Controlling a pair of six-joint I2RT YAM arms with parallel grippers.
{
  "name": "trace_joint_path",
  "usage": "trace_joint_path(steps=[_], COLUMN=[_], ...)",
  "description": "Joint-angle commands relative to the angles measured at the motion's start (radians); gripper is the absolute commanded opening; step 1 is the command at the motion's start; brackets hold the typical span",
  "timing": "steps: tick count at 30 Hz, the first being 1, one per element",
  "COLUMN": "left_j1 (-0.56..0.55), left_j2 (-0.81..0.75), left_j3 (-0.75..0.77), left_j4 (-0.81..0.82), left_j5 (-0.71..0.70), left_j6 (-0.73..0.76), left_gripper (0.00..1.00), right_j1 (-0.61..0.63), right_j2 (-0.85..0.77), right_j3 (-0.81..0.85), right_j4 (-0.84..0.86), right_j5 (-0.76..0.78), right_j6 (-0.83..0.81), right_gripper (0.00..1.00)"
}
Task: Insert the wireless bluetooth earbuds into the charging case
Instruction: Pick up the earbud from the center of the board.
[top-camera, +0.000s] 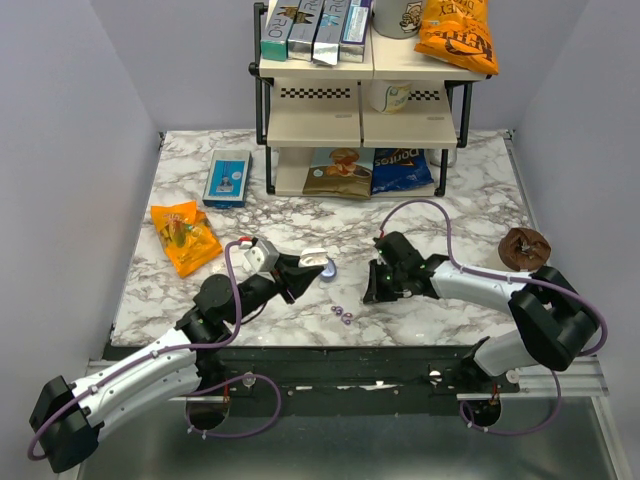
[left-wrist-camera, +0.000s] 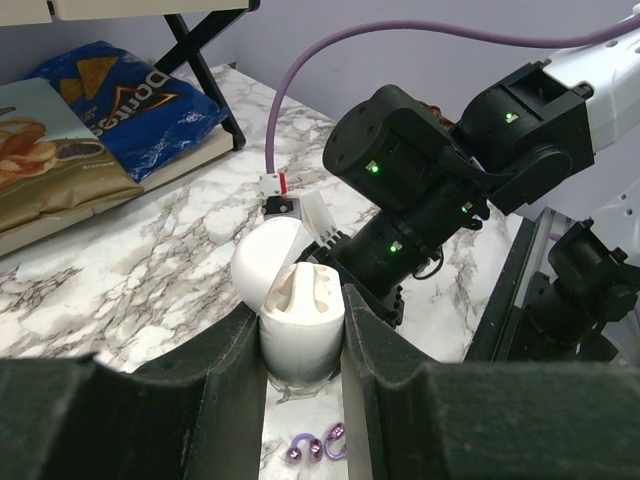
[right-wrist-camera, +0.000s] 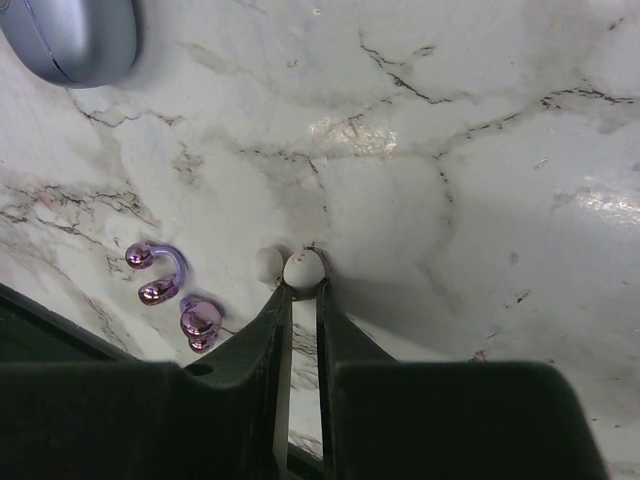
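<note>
Spreading under both arms in the top view, a white marble desk (top-camera: 470, 190) sits between plain grey walls, with a shelf rack (top-camera: 360, 110) of snacks and boxes at its far edge. A blue box (top-camera: 228, 178) and an orange snack bag (top-camera: 185, 237) lie at the left. The left pincer (top-camera: 310, 262) is clamped on an open white case (top-camera: 314, 257). The lavender-blue charging case (top-camera: 329, 269) lies just beside its tip. The purple earbuds (top-camera: 342, 314) lie near the front edge, in a short row slanting toward the near right.

From the left wrist, the white case stands upright between the fingers with its lid tipped back to the left. The right arm's black wrist blocks the desk beyond.

From the right wrist, the right pincer (right-wrist-camera: 302, 285) is narrow, its tips pinching a small white bud (right-wrist-camera: 303, 268). The purple earbuds lie to the left, clear of the tips, the upper one a C opening leftward. The frame's corner crops the charging case, so its long axis cannot be told.
</note>
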Motion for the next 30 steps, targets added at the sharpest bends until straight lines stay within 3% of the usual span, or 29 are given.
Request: trace_joint_path(steps=[1, 16, 25, 26, 28, 30], left_j1=[-0.003, -0.005, -0.006, -0.006, -0.006, -0.008], left_j2=[0.002, 0.002, -0.003, -0.003, -0.008, -0.012], left_j3=[-0.006, -0.001, 0.002, 0.004, 0.004, 0.004], left_j4=[0.022, 0.012, 0.002, 0.0, -0.003, -0.003], left_j5=[-0.014, -0.016, -0.013, -0.014, -0.013, -0.017], left_j6=[-0.004, -0.004, -0.004, -0.004, -0.004, -0.002], left_gripper=[0.0, 0.0, 0.0, 0.0, 0.0, 0.0], right_j1=[-0.006, -0.006, -0.006, -0.006, -0.006, -0.006], right_j2=[-0.007, -0.141, -0.126, -0.127, -0.145, -0.158], right_j3=[0.029, 0.04, 0.029, 0.031, 0.028, 0.014], right_j4=[-0.037, -0.121, -0.109, -0.117, -0.121, -0.123], right_j5=[0.058, 0.188, 0.185, 0.188, 0.2, 0.197], right_j6=[-0.037, -0.18, -0.147, -0.139, -0.111, -0.082], right_gripper=[0.01, 0.01, 0.01, 0.03, 0.25, 0.35])
